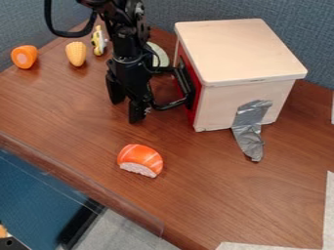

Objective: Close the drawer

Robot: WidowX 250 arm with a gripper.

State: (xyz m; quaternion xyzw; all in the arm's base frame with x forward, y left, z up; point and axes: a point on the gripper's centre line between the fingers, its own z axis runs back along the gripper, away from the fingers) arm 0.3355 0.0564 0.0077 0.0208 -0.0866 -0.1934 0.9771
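- Hanging just beyond the drawer's front, the gripper [127, 111] is pointing down toward the table [215, 183], with its two fingers standing apart and a gap showing between them. It is gripping nothing that I can see.
- The drawer [192, 113] is sitting in the wooden box [235, 49], to the right of the gripper in the camera view. Its red front is facing the fingers, and from this angle it is looking nearly flush, though I can't tell whether it is fully closed.
- A black handle [186, 85] is lying along that red front, on the side nearest the arm. Dark parts are overlapping there — I can't tell whether the gripper is touching the handle or only standing beside it.
- The red front is running lengthwise from the back wall toward the camera, and the two fingers are lining up roughly the same way. So the broad side of the gripper, rather than one tip, is probably facing the drawer.
- The closing direction, as I'm judging it, is running rightward, square to that front and into the box. Any last bit of travel is calling for a short, level push — one angling off toward the camera would risk turning the box or slipping along the handle.
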